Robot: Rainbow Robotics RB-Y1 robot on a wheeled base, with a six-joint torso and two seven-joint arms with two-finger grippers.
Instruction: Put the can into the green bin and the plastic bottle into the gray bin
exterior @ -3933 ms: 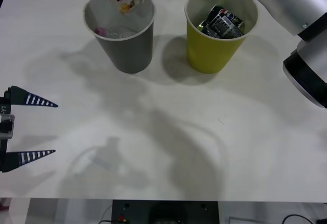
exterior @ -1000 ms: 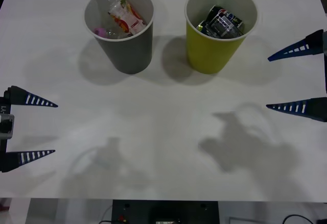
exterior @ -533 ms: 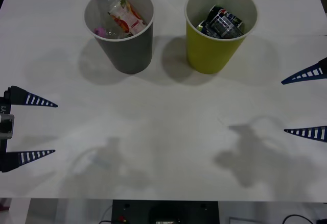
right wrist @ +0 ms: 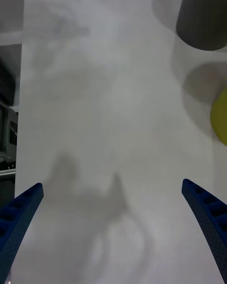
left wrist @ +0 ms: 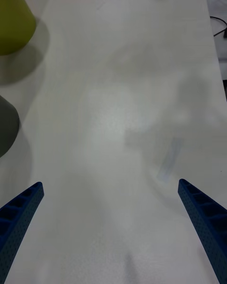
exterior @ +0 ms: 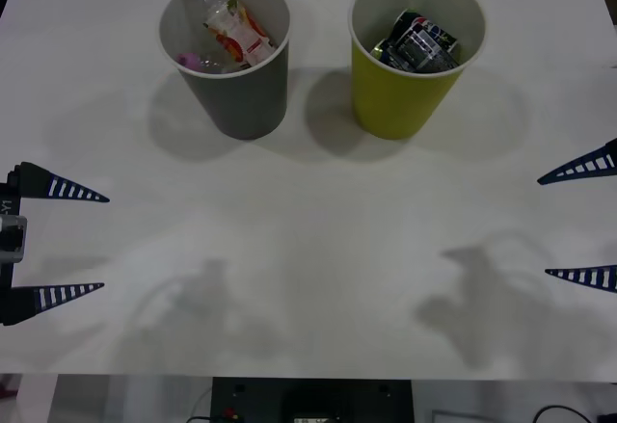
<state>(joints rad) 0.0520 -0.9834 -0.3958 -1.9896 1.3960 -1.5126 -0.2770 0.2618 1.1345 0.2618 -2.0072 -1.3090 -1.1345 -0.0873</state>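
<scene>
The plastic bottle [exterior: 228,20], red cap up, leans inside the gray bin [exterior: 238,95] at the back left of the table. A dark crushed can [exterior: 419,41] lies in the green bin [exterior: 397,95] to its right. My right gripper [exterior: 578,221] hangs open and empty at the table's right edge, well in front of the green bin. At the left edge my left gripper [exterior: 58,242] is parked, open and empty. The right wrist view shows the gray bin [right wrist: 203,14] and a sliver of the green bin [right wrist: 220,117]; the left wrist view shows the green bin [left wrist: 13,19] and gray bin [left wrist: 7,125].
A clear pink-capped item [exterior: 190,59] rests in the gray bin beside the bottle. The white table [exterior: 308,250] lies bare between my grippers. Its front edge runs just below them, with a dark base and cables beyond.
My right gripper has drawn back from the bins toward the table's right edge and front. The bottle, held over the gray bin earlier, now rests inside it. The left arm stayed still.
</scene>
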